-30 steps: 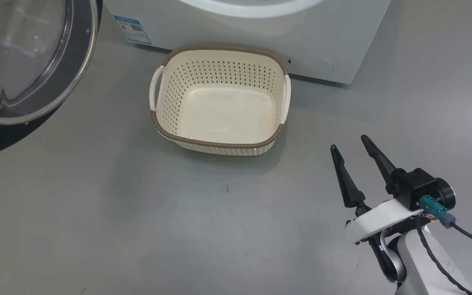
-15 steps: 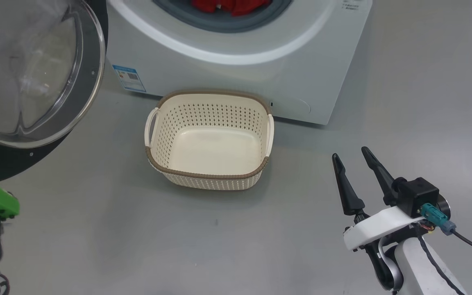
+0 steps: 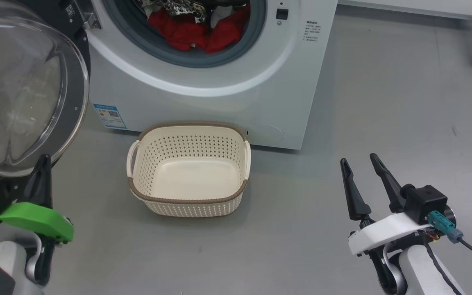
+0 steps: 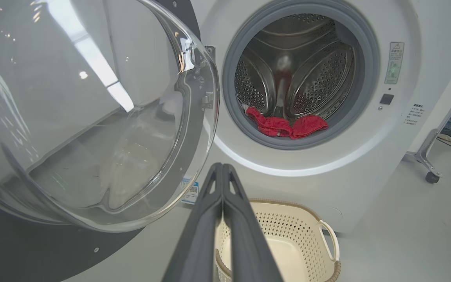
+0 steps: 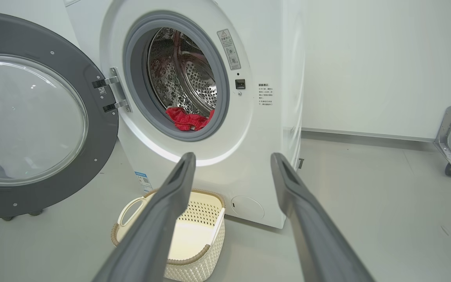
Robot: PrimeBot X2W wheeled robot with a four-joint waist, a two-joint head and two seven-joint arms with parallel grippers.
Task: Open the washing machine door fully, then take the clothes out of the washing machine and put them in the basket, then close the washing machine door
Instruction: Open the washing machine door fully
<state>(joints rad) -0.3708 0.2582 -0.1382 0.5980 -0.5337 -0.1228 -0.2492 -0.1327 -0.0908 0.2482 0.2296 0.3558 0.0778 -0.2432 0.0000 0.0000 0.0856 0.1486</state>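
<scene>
At the upper left of the head view the washing machine door [image 3: 19,94] stands swung wide, its glass bowl bulging toward the robot. Just under it, at the lower left, is the left gripper [image 4: 222,168], its two fingers pressed flat together on nothing. One dark finger overlaps the door's rim there, and I can't tell whether they touch.

Centre frame, the basket [image 3: 187,200] sits empty on the floor, tight against the front of the washing machine [image 3: 228,102]. Straight above it, at the top of the view, the clothes [image 3: 197,30] lie heaped in the drum mouth. The red pile stretches left to right along the lower lip of the grey ring.

At the lower right the right gripper [image 3: 359,159] hangs with its fingers spread wide and empty. The pile lies up and to the left of it, well apart. I'd say this arm is the better placed, being already open with no door in its way.
</scene>
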